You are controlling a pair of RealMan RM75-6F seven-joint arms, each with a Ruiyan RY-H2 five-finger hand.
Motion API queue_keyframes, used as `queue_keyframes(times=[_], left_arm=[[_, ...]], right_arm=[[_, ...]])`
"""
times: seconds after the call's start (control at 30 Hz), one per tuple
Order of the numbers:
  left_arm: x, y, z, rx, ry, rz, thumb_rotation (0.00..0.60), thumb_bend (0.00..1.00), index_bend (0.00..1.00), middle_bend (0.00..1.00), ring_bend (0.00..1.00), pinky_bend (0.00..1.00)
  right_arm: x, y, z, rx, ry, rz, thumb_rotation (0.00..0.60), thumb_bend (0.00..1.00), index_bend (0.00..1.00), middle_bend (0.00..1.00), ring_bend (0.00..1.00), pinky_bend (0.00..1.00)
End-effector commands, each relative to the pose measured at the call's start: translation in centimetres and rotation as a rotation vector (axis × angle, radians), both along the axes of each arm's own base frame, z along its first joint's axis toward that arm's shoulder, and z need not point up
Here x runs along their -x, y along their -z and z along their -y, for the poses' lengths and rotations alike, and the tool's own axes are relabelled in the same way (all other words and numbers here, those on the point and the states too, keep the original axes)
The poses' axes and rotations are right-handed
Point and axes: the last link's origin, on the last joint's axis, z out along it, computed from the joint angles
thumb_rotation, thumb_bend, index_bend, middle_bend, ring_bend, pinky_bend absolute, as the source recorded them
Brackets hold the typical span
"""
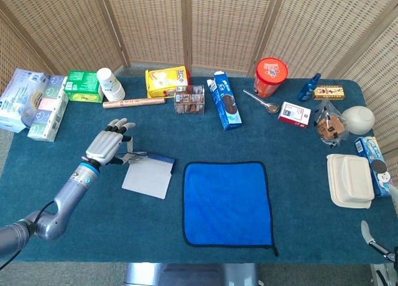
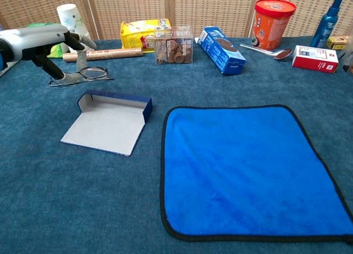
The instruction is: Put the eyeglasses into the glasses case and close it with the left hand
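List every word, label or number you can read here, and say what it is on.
None reads clearly.
Yellow packet: print blurred.
Blue carton: text too small.
Red tub: label blurred.
Red-and-white box: lettering too small.
Paper cup: markings illegible.

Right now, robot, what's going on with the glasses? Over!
Left robot hand holds the eyeglasses just behind the glasses case. Case open, empty. Right robot hand barely visible, state unclear. Nothing blocking.

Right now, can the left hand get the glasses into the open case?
Probably yes. The left hand holds the glasses just behind the open case, with nothing between them.
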Motion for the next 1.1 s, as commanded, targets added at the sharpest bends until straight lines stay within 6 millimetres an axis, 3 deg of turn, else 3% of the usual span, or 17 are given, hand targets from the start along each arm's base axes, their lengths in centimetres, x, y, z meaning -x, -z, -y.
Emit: queue_keyframes(times=[0.03, 0.57, 1.1], left_arm=[[-0.8, 0.7, 0.3, 0.014, 0.006, 0.013, 0.6, 0.38, 0.67, 0.12, 0.0, 0.0], [-2.9, 3.0, 1.7, 0.06, 0.045, 0.005, 0.6, 0.37, 0.67, 0.12, 0.0, 0.0], [-1.7, 5.2, 2.2, 0.073, 0.033, -0.05, 0.6, 0.37, 0.65, 0.11, 0.0, 0.0]], right_arm=[[0.3, -0.2, -0.2, 0.006, 0.005, 0.003, 0.455, 0.34, 0.11, 0.13, 0.0, 0.06], [1.4, -0.6, -1.0, 0.019, 0.013, 0.019, 0.453, 0.34, 0.11, 0.13, 0.0, 0.06], [2.0, -0.8, -1.3, 0.02, 0.023, 0.025, 0.456, 0.34, 0.11, 0.13, 0.0, 0.06]])
